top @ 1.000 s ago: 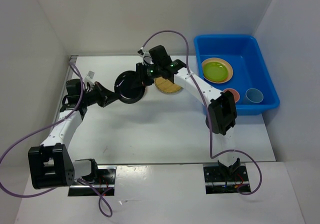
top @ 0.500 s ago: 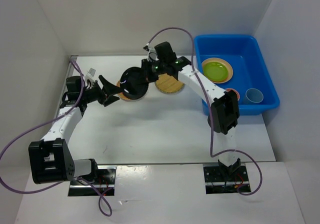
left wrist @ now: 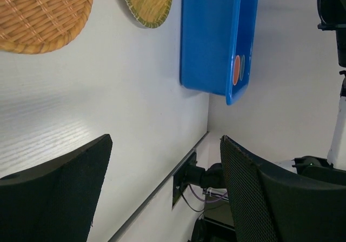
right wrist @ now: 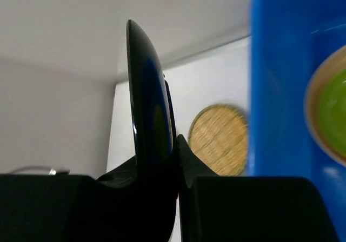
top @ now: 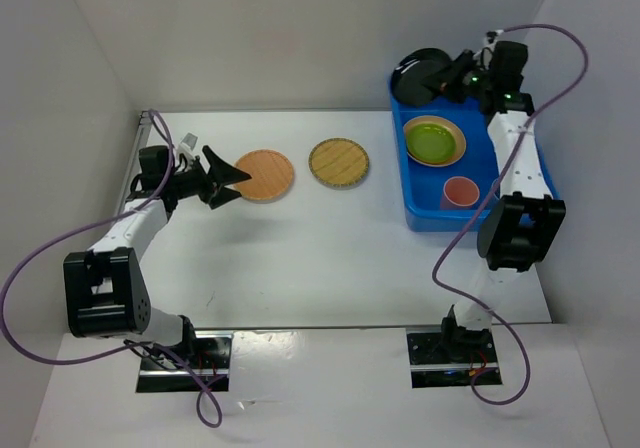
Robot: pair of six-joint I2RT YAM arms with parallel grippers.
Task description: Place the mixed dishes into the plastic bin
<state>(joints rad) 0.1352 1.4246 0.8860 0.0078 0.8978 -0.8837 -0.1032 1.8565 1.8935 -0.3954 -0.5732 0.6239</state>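
We have swung the black plate (top: pixel 418 73), pinched edgewise by our right gripper (top: pixel 441 81), over the plastic bin (top: pixel 440 218) corner for release.

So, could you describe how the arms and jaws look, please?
The left arm and right arm share white links and bulky black joint housings, each trailed by a purple cable. The jaws are black; the left pair looks mesh-textured.

One orange plate (top: pixel 264 174); one bamboo plate (top: pixel 339 162); one black plate (top: pixel 420 76); one green plate (top: pixel 434 140); two cups (top: pixel 459 190); one bin (top: pixel 430 218).
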